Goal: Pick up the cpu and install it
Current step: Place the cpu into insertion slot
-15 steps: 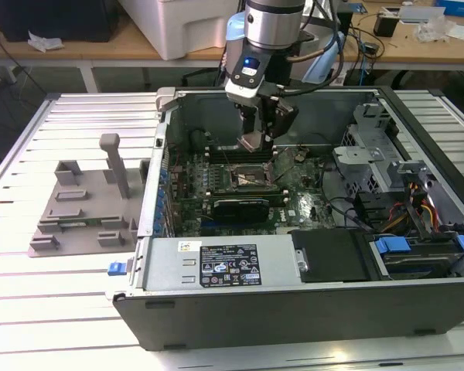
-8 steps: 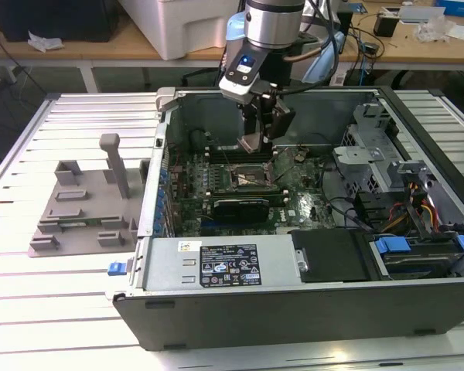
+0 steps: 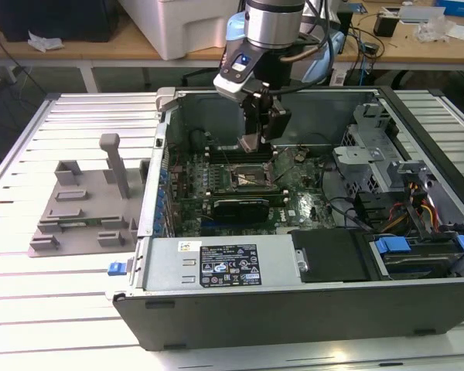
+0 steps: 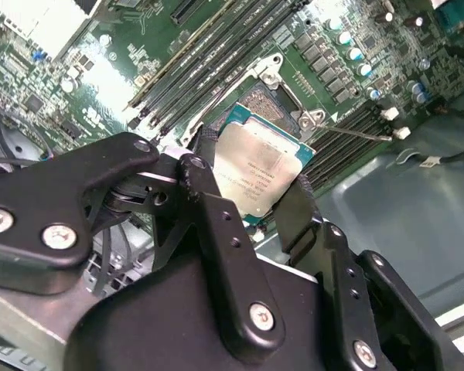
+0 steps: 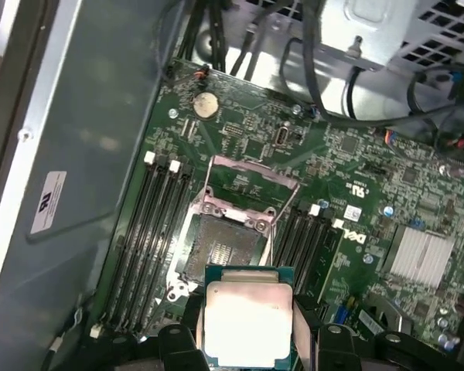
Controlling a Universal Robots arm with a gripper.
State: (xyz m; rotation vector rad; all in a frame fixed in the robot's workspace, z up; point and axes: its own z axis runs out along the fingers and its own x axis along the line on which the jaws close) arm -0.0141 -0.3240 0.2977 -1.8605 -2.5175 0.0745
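In both wrist views the gripper (image 4: 255, 197) is clamped on the cpu (image 4: 259, 174). One black finger (image 4: 216, 224) presses each of two opposite edges, and the silver top plate faces up toward the cameras. The cpu (image 5: 247, 321) is off the board and carried in the air, and it looks roughly parallel to the board.

In the first wrist view the open socket (image 5: 220, 247) lies just beyond the cpu's far edge, with its load plate (image 5: 243, 182) swung up behind it. I judge that the chip hangs slightly short of the socket rather than squarely over it. Its edges look noticeably turned from the socket frame. Rows of memory slots (image 5: 151, 232) flank the socket on the green motherboard (image 5: 356, 154).

In the exterior view the gripper (image 3: 257, 139) hangs inside the open computer case (image 3: 294, 309), above the socket (image 3: 251, 179) and apart from it. The case lies on the slatted surface (image 3: 46, 309).
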